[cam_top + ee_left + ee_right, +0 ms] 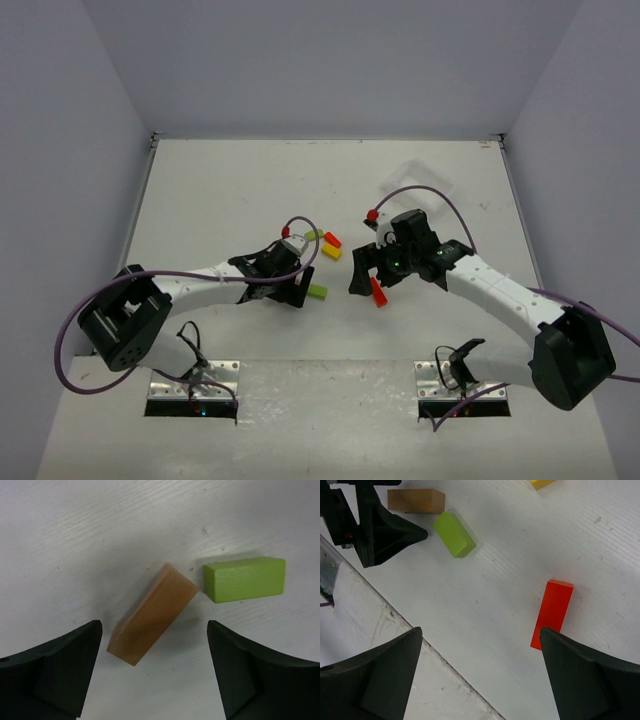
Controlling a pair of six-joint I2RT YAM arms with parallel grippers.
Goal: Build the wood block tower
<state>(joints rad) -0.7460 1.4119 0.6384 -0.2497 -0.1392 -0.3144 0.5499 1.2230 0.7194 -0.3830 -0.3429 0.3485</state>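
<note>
Left jaws: wide apart, gripping nothing. A plain tan wooden block (152, 612) lies flat and askew between them, clear of both fingers. A lime-green rectangular wooden block (245, 579) sits just off its far corner (touching or not, cannot tell). Right jaws: fully spread, empty, over the white bench (200, 200); a red oblong wooden block (552, 612) lies near 1 finger, untouched. Tower unbuilt: blocks lie singly mid-bench, with a yellow block (330, 251) farther back.

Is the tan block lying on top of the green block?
No, the tan block lies on the table beside the green block.
</note>
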